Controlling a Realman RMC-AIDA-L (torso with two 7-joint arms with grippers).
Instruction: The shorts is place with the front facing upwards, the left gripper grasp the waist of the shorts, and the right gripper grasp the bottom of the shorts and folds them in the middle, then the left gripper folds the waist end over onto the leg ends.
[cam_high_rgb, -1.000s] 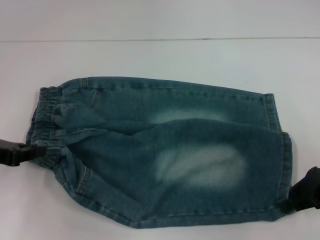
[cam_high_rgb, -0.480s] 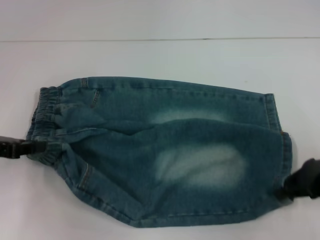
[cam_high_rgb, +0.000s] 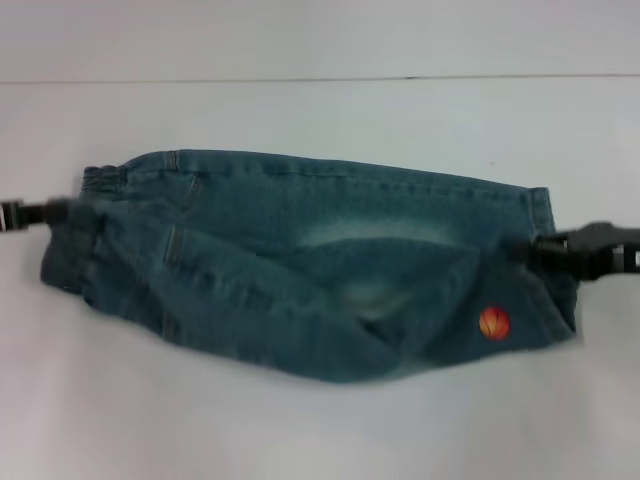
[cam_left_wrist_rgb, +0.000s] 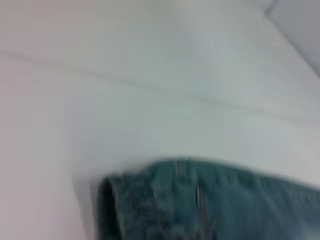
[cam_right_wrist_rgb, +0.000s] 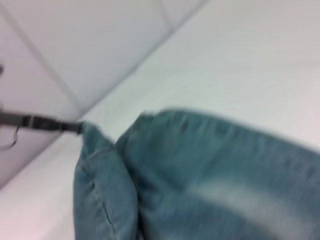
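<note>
Blue denim shorts (cam_high_rgb: 300, 250) lie across the white table, waist on the left and leg ends on the right. The near edge is lifted and drawn toward the far edge, so the shorts are half doubled along their length. An orange round patch (cam_high_rgb: 494, 322) shows on the turned-up leg. My left gripper (cam_high_rgb: 62, 210) is shut on the waist at the left end. My right gripper (cam_high_rgb: 525, 248) is shut on the leg hem at the right end. The left wrist view shows the waistband (cam_left_wrist_rgb: 150, 200). In the right wrist view the raised denim (cam_right_wrist_rgb: 200, 185) fills most of the lower half of the frame, with the left gripper (cam_right_wrist_rgb: 75, 127) at its far end.
The white table (cam_high_rgb: 300, 430) stretches all round the shorts. A seam line (cam_high_rgb: 300, 80) runs across it at the back, with a lighter surface beyond.
Both grippers have lifted the near edge and carried it away from me toward the far edge. The shorts look narrower now, and the orange patch has come fully into sight.
</note>
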